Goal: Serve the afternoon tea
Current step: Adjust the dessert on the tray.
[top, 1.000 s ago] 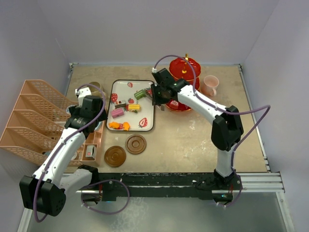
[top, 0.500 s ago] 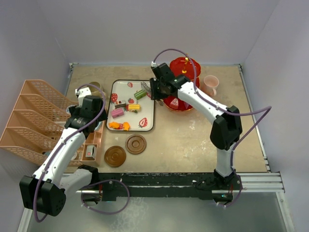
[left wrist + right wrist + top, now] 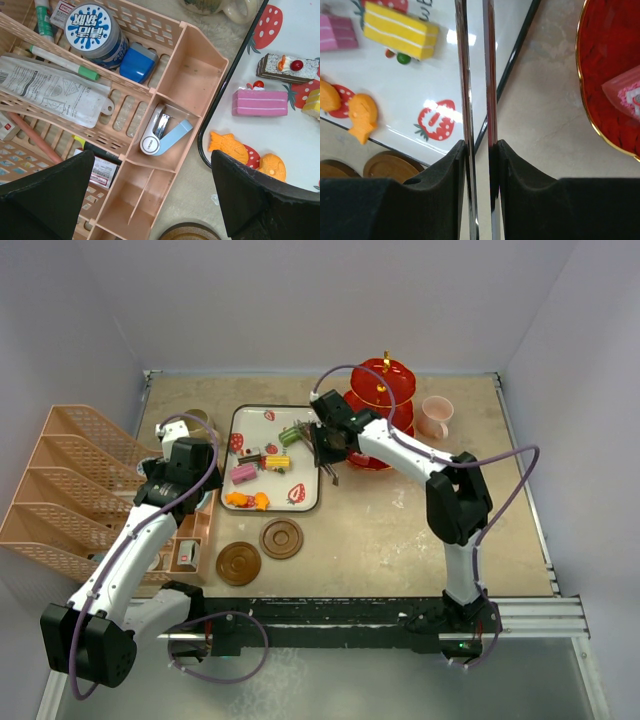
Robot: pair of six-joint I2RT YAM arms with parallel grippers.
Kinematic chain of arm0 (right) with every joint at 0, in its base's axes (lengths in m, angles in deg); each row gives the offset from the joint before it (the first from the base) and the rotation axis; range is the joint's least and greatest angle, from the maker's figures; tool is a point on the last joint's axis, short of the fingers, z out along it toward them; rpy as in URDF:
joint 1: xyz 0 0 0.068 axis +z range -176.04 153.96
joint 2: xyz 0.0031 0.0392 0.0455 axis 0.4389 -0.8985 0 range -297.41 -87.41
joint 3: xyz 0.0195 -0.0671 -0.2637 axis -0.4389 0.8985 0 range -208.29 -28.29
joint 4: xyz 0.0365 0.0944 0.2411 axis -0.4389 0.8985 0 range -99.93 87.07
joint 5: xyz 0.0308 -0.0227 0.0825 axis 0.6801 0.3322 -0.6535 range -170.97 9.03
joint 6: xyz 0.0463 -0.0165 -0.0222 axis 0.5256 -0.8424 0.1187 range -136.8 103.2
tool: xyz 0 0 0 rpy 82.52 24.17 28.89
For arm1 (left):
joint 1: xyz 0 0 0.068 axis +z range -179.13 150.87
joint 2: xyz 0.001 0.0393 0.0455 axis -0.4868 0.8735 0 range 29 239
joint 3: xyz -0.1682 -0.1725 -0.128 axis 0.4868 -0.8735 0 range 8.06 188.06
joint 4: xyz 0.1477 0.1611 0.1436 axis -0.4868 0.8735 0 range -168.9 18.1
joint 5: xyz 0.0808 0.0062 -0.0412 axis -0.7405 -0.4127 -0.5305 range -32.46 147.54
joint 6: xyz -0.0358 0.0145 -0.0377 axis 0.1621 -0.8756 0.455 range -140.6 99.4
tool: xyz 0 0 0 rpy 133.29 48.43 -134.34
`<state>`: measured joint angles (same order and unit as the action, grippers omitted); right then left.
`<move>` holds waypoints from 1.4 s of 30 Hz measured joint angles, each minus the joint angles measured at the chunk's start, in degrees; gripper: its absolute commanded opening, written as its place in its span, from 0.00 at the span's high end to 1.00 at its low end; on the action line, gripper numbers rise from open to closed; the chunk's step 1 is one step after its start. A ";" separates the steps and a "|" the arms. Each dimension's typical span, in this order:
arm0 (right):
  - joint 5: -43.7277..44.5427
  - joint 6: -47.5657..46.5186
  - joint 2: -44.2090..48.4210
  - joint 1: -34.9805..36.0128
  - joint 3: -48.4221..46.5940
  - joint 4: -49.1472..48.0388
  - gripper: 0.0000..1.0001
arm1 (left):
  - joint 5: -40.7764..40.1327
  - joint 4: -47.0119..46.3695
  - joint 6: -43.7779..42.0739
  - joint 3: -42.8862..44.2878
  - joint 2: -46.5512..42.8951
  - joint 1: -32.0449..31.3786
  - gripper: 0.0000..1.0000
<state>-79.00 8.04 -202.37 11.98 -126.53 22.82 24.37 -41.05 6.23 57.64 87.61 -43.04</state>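
- Grip first: what is the right gripper (image 3: pixel 479 150) closed on?
- It is clamped on the long metal tweezers (image 3: pixel 462 75). Its black pads press the two blades from either side. The blades stand slightly apart and run out over the edge of the white strawberry-printed rectangular tray (image 3: pixel 420 90).
- And the left gripper (image 3: pixel 160 200)?
- Its fingers are spread wide with nothing between them. It hangs above the peach plastic slotted organiser (image 3: pixel 192 65), where a white and blue stapler (image 3: pixel 165 137) lies in one compartment.
- Where are the small colourful toy sweets (image 3: pixel 276 461)?
- Most lie on the tray: a pink cake slice (image 3: pixel 260 102), a yellow layered slice (image 3: pixel 400 31), a chocolate slice with a cherry (image 3: pixel 290 67) and two orange fish-shaped cakes (image 3: pixel 362 117). One pink piece (image 3: pixel 625 92) rests on a gold-rimmed tier of the red translucent three-tier stand with gold stem (image 3: pixel 388 380). I cannot tell which tier.
- The mugs?
- The pink mug (image 3: pixel 436 417) stands just right of the stand. The olive-brown mug (image 3: pixel 207 6) sits beside the tray's far left corner, partly hidden by the left arm.
- Coasters?
- The two round brown coasters (image 3: pixel 281 538) lie just beside each other on the table (image 3: pixel 400 540), nearer the arms than the tray.
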 measured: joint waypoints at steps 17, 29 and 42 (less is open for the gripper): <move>0.00 0.00 7.48 0.33 10.84 -0.83 0.68 | 0.15 -0.02 0.00 0.00 0.00 0.00 0.03; 0.11 0.07 10.78 0.33 11.56 -0.04 0.68 | 0.17 -0.02 0.00 0.00 0.00 0.00 0.03; -0.98 0.72 19.85 0.50 13.68 -2.60 0.68 | 3.89 -0.24 1.05 0.00 -0.02 0.00 0.01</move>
<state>-79.98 8.76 -182.52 12.49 -112.84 20.22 28.26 -41.29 7.28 57.64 87.58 -43.04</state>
